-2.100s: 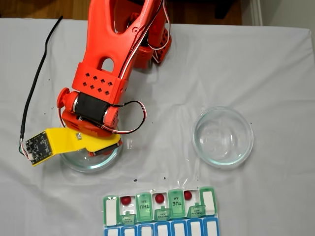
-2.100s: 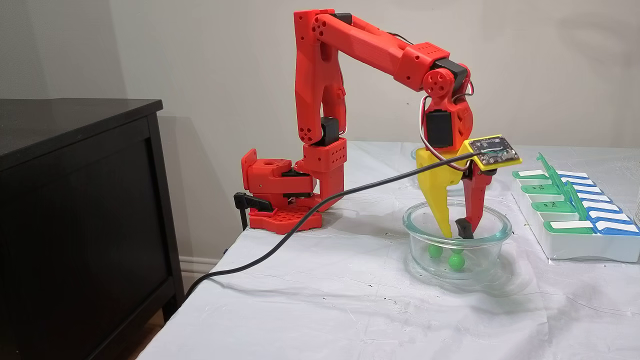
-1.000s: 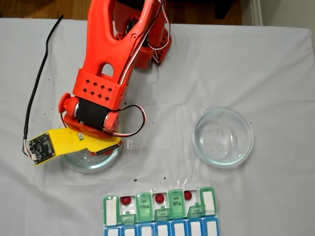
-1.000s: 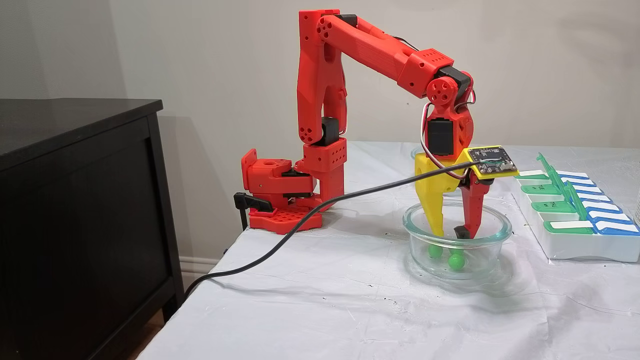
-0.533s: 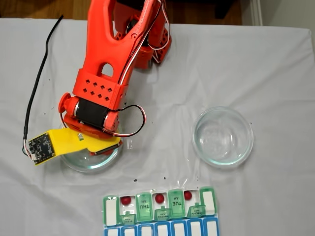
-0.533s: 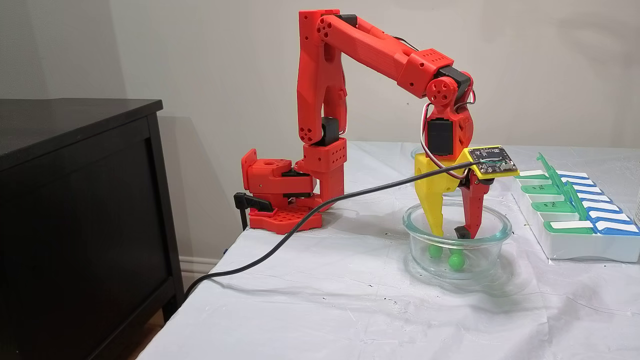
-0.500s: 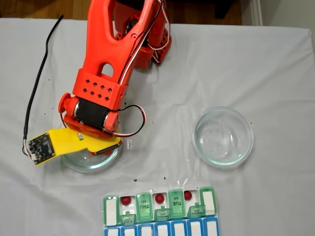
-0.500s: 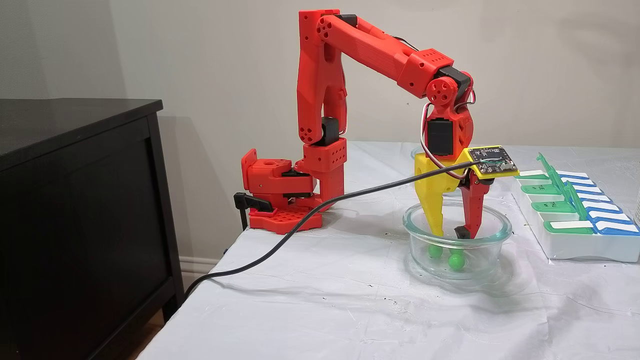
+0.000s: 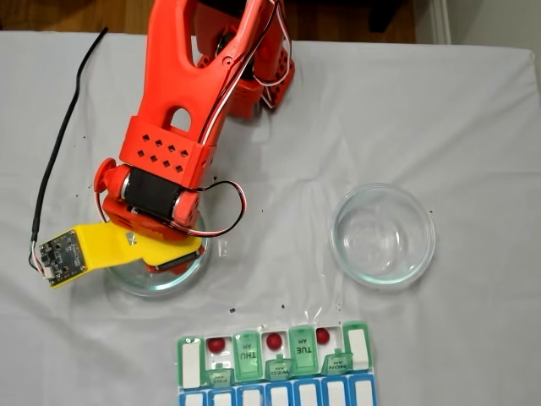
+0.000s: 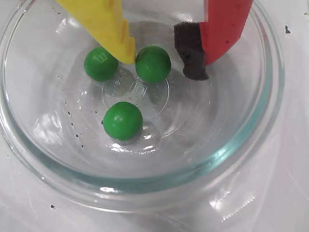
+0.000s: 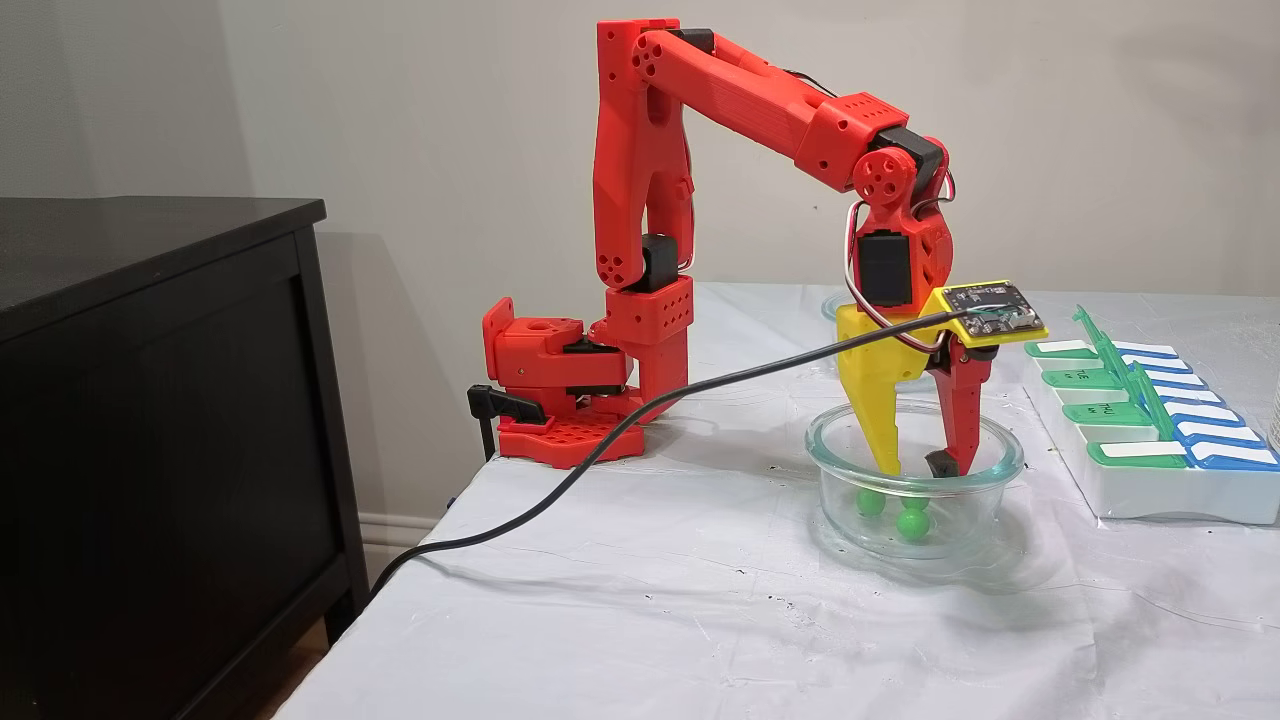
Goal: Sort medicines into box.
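Observation:
Three green medicines (image 10: 122,121) lie in a clear glass dish (image 10: 241,140); two of them show through its wall from the side (image 11: 911,522). My gripper (image 10: 161,65) hangs open inside that dish, just above the balls. Its yellow finger (image 10: 111,29) points down between two of them, and its red finger with the black pad (image 10: 190,53) stands to the right; nothing is held. Seen from the side, the gripper (image 11: 916,467) dips below the dish rim (image 11: 830,440). Three dark red medicines (image 9: 274,341) sit in open compartments of the green box (image 9: 300,340).
A second glass dish (image 9: 383,235) stands right of the arm in the top-down fixed view. The box's raised green lids (image 11: 1110,360) stand close to the right of the dish. A black cable (image 11: 600,450) trails off the table's left edge near a dark cabinet (image 11: 150,400).
The open gripper has shifted slightly toward the box side within the dish, and the wrist camera board has swung a little outward. The green balls have not moved.

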